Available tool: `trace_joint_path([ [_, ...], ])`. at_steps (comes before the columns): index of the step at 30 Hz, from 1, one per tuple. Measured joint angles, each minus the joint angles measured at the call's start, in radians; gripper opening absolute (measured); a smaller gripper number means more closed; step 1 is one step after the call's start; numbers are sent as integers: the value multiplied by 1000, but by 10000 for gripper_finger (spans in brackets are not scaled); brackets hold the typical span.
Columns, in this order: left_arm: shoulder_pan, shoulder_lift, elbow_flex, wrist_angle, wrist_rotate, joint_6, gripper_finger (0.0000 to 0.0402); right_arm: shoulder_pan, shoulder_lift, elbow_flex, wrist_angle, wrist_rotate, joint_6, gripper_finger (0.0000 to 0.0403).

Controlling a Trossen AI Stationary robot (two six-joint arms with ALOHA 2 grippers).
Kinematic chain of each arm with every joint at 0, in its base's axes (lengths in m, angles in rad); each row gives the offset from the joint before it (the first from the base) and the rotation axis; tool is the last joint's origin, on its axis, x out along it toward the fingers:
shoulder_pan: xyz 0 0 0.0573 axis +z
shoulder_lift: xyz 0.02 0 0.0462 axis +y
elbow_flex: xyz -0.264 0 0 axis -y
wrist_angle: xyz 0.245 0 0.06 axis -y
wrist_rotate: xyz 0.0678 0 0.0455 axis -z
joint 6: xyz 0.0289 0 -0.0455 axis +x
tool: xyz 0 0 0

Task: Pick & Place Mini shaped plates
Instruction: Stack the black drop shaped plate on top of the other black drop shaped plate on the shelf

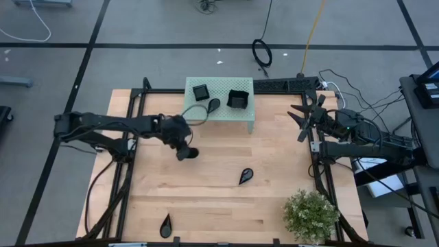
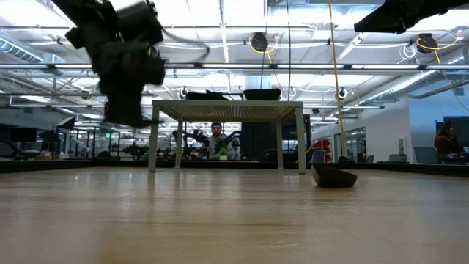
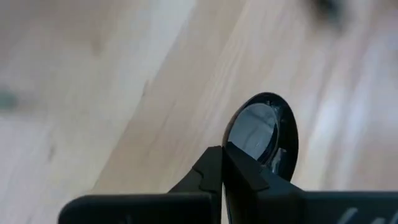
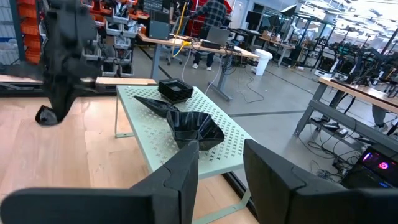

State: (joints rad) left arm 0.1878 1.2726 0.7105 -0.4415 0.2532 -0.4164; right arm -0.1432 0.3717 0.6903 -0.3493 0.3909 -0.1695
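My left gripper (image 1: 185, 149) hangs over the table's left middle, shut on a small black teardrop plate (image 3: 261, 130). The right wrist view shows that plate (image 4: 45, 115) below the left arm. Three more black plates sit on the pale green stand (image 1: 248, 113): a square one (image 1: 200, 92), a leaf one (image 1: 213, 105) and a wavy-edged one (image 1: 238, 99). Two leaf plates lie on the table, one (image 1: 245, 176) right of centre and one (image 1: 165, 225) at the near edge. My right gripper (image 4: 221, 168) waits open at the table's right edge. My left gripper pinches the teardrop plate between its two fingers (image 3: 214, 171), at the rim of the end nearest them (image 3: 239, 154). The fingers slant down from the table's left side. The plate juts out past the fingertips, rounded end foremost, lifted clear of the table.
A potted plant (image 1: 312, 214) stands at the near right corner. The stand's legs (image 2: 154, 139) rise at the far middle. Bare wood lies between the stand and the near edge. People and desks show in the room beyond.
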Motion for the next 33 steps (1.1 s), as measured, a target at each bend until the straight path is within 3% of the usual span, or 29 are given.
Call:
trace_joint_path([
  [4,0,-69,1,216,-39,-109,5,0,0,0,0,0,0,116],
  [7,0,-95,7,313,-159,-116,11,0,0,0,0,0,0,116],
  [10,3,-92,38,267,-269,-46,9,0,0,0,0,0,0,116],
  [15,39,-75,149,172,-350,31,7,0,0,0,0,0,0,116],
  [25,125,-44,397,181,-404,41,5,0,0,0,0,0,0,116],
  [33,179,132,580,121,-429,-3,8,0,0,0,0,0,0,116],
])
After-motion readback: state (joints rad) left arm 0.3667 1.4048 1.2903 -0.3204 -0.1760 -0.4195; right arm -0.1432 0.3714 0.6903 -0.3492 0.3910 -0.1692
